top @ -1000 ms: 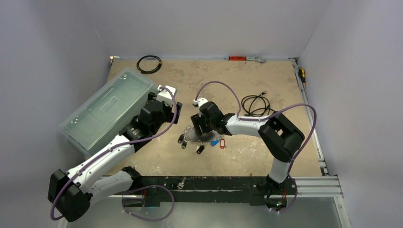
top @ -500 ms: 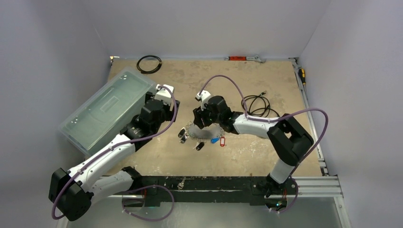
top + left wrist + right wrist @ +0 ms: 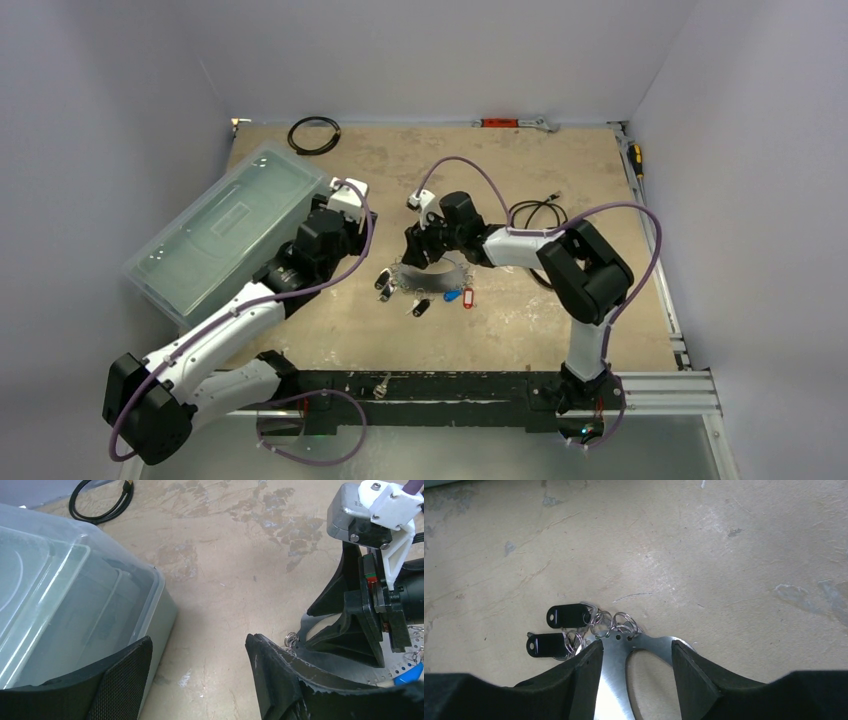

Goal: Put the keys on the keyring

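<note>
The keyring (image 3: 616, 672) is a flat silvery hoop with small holes, lying on the table (image 3: 560, 330). Two keys with black tags (image 3: 569, 616) hang from it by little split rings. From above, black tags (image 3: 383, 284), a blue tag (image 3: 453, 297) and a red tag (image 3: 468, 297) lie round the keyring (image 3: 432, 279). My right gripper (image 3: 636, 650) is open right over the hoop's far arc, one finger at each side of it. My left gripper (image 3: 199, 642) is open over bare table, left of the hoop (image 3: 357, 667), holding nothing.
A clear lidded plastic box (image 3: 225, 235) sits close on the left gripper's left side (image 3: 50, 605). A black coiled cable (image 3: 314, 135) lies at the back left. A loose black cable (image 3: 540, 218) lies behind and partly under the right arm. Tools rest along the back edge (image 3: 505, 123).
My right gripper has moved slightly toward the far side, uncovering more of the hoop, and its fingers have narrowed. The left fingers have also narrowed; the left arm has barely moved.
</note>
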### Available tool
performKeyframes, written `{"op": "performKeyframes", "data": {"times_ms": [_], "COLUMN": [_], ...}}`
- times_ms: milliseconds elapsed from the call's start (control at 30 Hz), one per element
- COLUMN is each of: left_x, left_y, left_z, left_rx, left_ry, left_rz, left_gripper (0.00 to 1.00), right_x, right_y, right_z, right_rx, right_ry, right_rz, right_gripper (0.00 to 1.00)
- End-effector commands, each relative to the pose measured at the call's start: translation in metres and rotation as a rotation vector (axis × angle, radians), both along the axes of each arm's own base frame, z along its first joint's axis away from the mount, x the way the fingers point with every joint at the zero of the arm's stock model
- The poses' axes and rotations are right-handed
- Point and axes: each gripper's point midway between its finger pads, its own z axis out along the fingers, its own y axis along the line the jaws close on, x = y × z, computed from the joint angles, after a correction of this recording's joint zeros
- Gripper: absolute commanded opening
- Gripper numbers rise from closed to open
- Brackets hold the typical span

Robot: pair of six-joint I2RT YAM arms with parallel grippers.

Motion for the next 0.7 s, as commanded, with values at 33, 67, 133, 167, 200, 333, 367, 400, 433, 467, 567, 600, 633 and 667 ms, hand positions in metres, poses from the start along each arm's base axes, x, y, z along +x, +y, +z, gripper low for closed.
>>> {"op": "performKeyframes", "data": {"times_ms": [33,67,133,167,200,333,367,400,433,467,567,600,633,667], "left_x": [0.006,0.006,0.006,0.006,0.006,0.007,0.007,0.007,0.008,0.008,0.008,0.008,0.008,0.008], "left_y": [-0.011,-0.013,-0.017,-0.019,-0.020,-0.026,-0.027,-0.028,-0.029,-0.030,-0.032,-0.033,-0.033,-0.034], "left_z": [0.019,0.018,0.017,0.016,0.016,0.011,0.010,0.009,0.008,0.008,0.007,0.007,0.006,0.006], "left_rx": [-0.026,-0.029,-0.033,-0.035,-0.036,-0.038,-0.037,-0.037,-0.037,-0.039,-0.043,-0.045,-0.046,-0.046], "left_ry": [-0.036,-0.032,-0.025,-0.021,-0.017,0.016,0.024,0.030,0.035,0.038,0.044,0.045,0.047,0.049], "left_rz": [-0.047,-0.059,-0.077,-0.082,-0.089,-0.105,-0.108,-0.112,-0.112,-0.116,-0.123,-0.126,-0.128,-0.130], "left_gripper": [0.70,0.70,0.71,0.72,0.72,0.75,0.75,0.75,0.75,0.75,0.75,0.75,0.75,0.75], "right_x": [0.008,0.008,0.000,-0.004,-0.010,-0.027,-0.032,-0.040,-0.044,-0.048,-0.054,-0.055,-0.057,-0.057], "right_y": [0.000,-0.006,-0.016,-0.020,-0.024,-0.044,-0.048,-0.052,-0.055,-0.058,-0.066,-0.068,-0.071,-0.074], "right_z": [0.025,0.026,0.029,0.030,0.030,0.025,0.030,0.027,0.029,0.028,0.027,0.027,0.026,0.026], "right_rx": [0.022,0.019,0.024,0.026,0.024,-0.003,0.011,0.013,0.020,0.023,0.012,0.007,0.001,-0.004], "right_ry": [-0.055,-0.064,-0.073,-0.075,-0.067,-0.027,-0.024,-0.009,-0.002,0.009,0.039,0.048,0.058,0.061], "right_rz": [-0.021,-0.050,-0.079,-0.086,-0.087,-0.136,-0.146,-0.151,-0.158,-0.164,-0.200,-0.212,-0.226,-0.248], "right_gripper": [0.62,0.65,0.71,0.83,0.90,0.96,0.96,0.95,0.94,0.92,0.83,0.80,0.77,0.75]}}
